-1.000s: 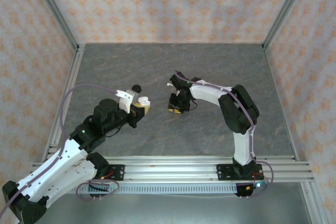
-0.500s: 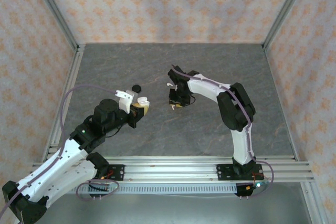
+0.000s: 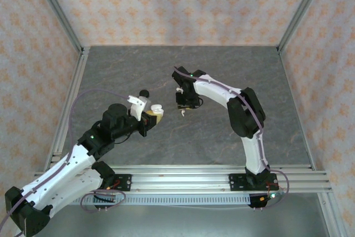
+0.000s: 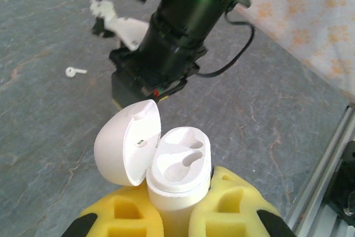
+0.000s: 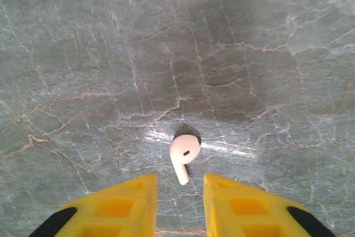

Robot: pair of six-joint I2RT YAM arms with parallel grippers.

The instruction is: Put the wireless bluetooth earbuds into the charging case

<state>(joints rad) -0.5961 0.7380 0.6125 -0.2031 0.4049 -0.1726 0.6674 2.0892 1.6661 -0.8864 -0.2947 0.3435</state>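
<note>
White plastic first: logged one white earbud [image 5: 184, 154] lying on its side on the grey marbled worktop [image 3: 222, 70], around the middle of it, well away from every edge and corner. Saw the bud end pointing away from the right gripper [image 5: 179, 184] and the stem pointing back toward it. Found the stem tip right at the mouth of the gap between the two yellow fingertips [image 5: 138, 192], roughly centred on that gap. Recorded the jaws as standing apart, with nothing pinched between them. Could not judge fingertip height above the worktop from the wrist view.

From overhead, placed that gripper pointing down over the middle of the worktop, with the earbud a small white speck just at its near-left side.

Logged the left gripper [image 4: 177, 206] clamped on the white charging case [image 4: 180, 173], a yellow pad on either side of its lower body. Noted the case upright, lid [image 4: 127, 142] flipped back to the left in the wrist view, both wells empty. Placed case and left gripper left of the worktop's middle, near the earbud but apart from it.

Noted a small round black puck [image 3: 144, 92] on the worktop just beyond the left gripper, toward the far edge.
</note>
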